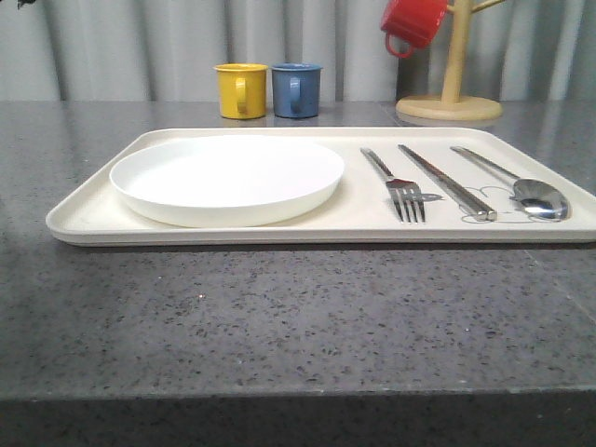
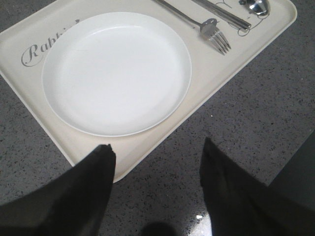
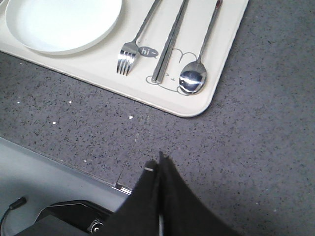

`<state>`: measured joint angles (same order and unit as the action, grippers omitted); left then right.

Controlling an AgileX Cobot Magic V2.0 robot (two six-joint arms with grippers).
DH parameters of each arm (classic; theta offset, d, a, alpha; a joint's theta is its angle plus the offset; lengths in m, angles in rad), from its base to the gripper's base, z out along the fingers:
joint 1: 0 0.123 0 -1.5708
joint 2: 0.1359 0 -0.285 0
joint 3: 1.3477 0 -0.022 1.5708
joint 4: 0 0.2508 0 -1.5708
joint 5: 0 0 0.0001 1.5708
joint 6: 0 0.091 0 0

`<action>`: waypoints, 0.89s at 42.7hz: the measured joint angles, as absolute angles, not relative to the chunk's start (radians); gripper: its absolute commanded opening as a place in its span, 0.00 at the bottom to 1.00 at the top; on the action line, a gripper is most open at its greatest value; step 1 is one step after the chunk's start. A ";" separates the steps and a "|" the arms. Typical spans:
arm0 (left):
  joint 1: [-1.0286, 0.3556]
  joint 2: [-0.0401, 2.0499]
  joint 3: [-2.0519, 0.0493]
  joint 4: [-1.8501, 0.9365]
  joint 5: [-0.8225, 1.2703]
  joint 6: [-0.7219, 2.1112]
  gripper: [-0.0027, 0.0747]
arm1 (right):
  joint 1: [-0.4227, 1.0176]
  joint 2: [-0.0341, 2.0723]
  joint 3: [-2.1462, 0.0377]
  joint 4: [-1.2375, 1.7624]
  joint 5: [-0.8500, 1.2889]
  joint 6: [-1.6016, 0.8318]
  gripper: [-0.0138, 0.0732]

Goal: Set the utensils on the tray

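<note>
- The left end effector [image 2: 156, 150] hangs spread wide and empty above the grey surface [image 1: 279, 317], just off the tray's [image 1: 84, 223] rim.
- The right end effector [image 3: 160, 162] is pressed closed, holding nothing, over the surface.
- On the tray, the plate [image 1: 226, 177] lies at 9 o'clock; the fork [image 1: 396, 184], chopsticks [image 1: 447, 182] and spoon [image 1: 521, 186] lie side by side toward 3 o'clock.

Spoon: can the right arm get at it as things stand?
Probably yes. The spoon lies at the tray's near corner, bare counter between it and the shut right tool, and only the chopsticks beside it.
</note>
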<state>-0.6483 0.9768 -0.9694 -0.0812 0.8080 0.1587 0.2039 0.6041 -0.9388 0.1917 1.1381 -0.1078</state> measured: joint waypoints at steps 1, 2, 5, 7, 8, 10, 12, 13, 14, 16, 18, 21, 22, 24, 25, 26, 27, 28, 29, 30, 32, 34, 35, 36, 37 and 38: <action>-0.648 0.977 -0.969 -0.081 0.808 0.159 0.45 | 0.204 0.604 -0.939 0.192 1.136 -0.105 0.08; -0.648 0.977 -0.969 -0.081 0.808 0.159 0.42 | 0.204 0.604 -0.939 0.192 1.135 -0.103 0.08; -0.648 0.977 -0.969 -0.081 0.808 0.159 0.29 | 0.204 0.604 -0.939 0.192 1.134 -0.102 0.08; -0.648 0.977 -0.969 -0.081 0.808 0.159 0.20 | 0.204 0.604 -0.939 0.192 1.132 -0.099 0.08; -0.648 0.977 -0.969 -0.081 0.808 0.159 0.17 | 0.204 0.604 -0.939 0.192 1.129 -0.094 0.08; -0.648 0.977 -0.969 -0.081 0.808 0.159 0.08 | 0.204 0.604 -0.939 0.192 1.124 -0.085 0.08; -0.648 0.977 -0.969 -0.079 0.808 0.159 0.01 | 0.204 0.604 -0.939 0.192 1.118 -0.072 0.08; -0.648 0.977 -0.969 -0.079 0.808 0.159 0.01 | 0.204 0.604 -0.939 0.192 1.113 -0.067 0.08; -0.648 0.977 -0.969 -0.077 0.808 0.159 0.01 | 0.204 0.604 -0.939 0.192 1.111 -0.063 0.08; -0.648 0.977 -0.969 -0.076 0.808 0.159 0.01 | 0.204 0.604 -0.939 0.192 1.107 -0.054 0.08; -0.648 0.977 -0.969 -0.069 0.808 0.159 0.01 | 0.204 0.604 -0.939 0.192 1.100 -0.052 0.08; -0.648 0.977 -0.969 -0.060 0.808 0.159 0.01 | 0.204 0.604 -0.939 0.192 1.095 -0.051 0.08; -0.648 0.977 -0.969 -0.058 0.808 0.159 0.01 | 0.204 0.604 -0.939 0.192 1.095 -0.051 0.08; -0.648 0.977 -0.969 -0.054 0.806 0.159 0.01 | 0.204 0.604 -0.939 0.192 1.093 -0.050 0.08; -0.648 0.977 -0.969 -0.054 0.807 0.159 0.01 | 0.204 0.604 -0.939 0.192 1.093 -0.050 0.08; -0.648 0.977 -0.969 -0.054 0.807 0.159 0.01 | 0.204 0.604 -0.939 0.192 1.093 -0.050 0.08; -0.648 0.977 -0.969 -0.053 0.806 0.159 0.01 | 0.204 0.604 -0.939 0.192 1.093 -0.048 0.08; -0.648 0.977 -0.969 -0.052 0.806 0.159 0.01 | 0.204 0.604 -0.939 0.192 1.093 -0.048 0.08; -0.648 0.977 -0.969 -0.052 0.806 0.159 0.01 | 0.204 0.604 -0.939 0.192 1.093 -0.048 0.08; -0.648 0.977 -0.969 -0.052 0.806 0.159 0.01 | 0.204 0.604 -0.939 0.192 1.093 -0.048 0.08; -0.648 0.977 -0.969 -0.052 0.806 0.159 0.01 | 0.204 0.604 -0.939 0.192 1.093 -0.048 0.08; -0.648 0.977 -0.969 -0.052 0.806 0.159 0.01 | 0.204 0.604 -0.939 0.192 1.093 -0.048 0.08; -0.648 0.977 -0.969 -0.052 0.806 0.159 0.01 | 0.204 0.604 -0.939 0.192 1.093 -0.048 0.08; -0.648 0.977 -0.969 -0.052 0.806 0.159 0.01 | 0.204 0.604 -0.939 0.192 1.093 -0.048 0.08; -0.648 0.977 -0.969 -0.052 0.806 0.159 0.01 | 0.204 0.604 -0.939 0.192 1.093 -0.048 0.08; -0.648 0.977 -0.969 -0.052 0.806 0.159 0.01 | 0.204 0.604 -0.939 0.192 1.093 -0.048 0.08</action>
